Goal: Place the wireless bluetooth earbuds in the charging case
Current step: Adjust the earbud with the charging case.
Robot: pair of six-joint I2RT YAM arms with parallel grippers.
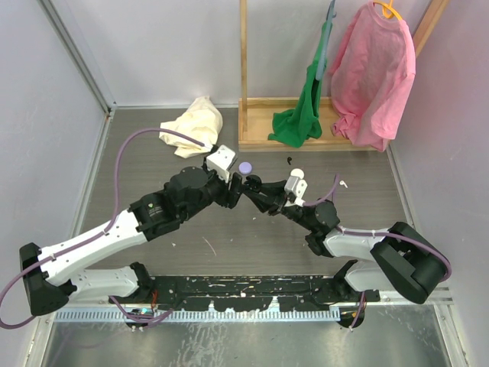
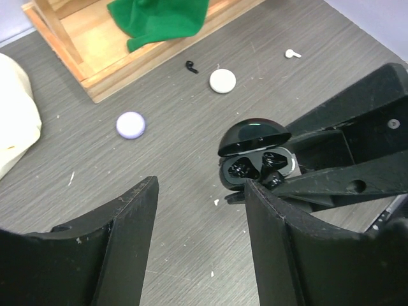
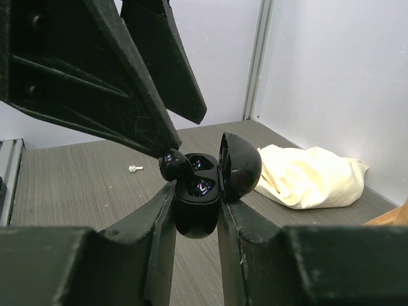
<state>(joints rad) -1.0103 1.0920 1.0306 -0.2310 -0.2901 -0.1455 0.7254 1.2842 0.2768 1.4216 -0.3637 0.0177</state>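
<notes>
The right gripper (image 3: pixel 196 197) is clamped on the black charging case (image 2: pixel 254 159) and holds it off the table (image 2: pixel 191 255) with the lid open (the lid stands up at the case's far side in the left wrist view). One earbud (image 2: pixel 241 168) lies on the table. A second earbud (image 3: pixel 172 166) rests at the rim of a pocket, not fully seated. The left gripper (image 2: pixel 201 186) has its jaws apart and grips nothing. The tip of one finger (image 2: pixel 280 242) meets the second earbud. A lilac disc (image 2: pixel 131 124) and a white disc (image 2: pixel 222 80) lie on the table beyond.
</notes>
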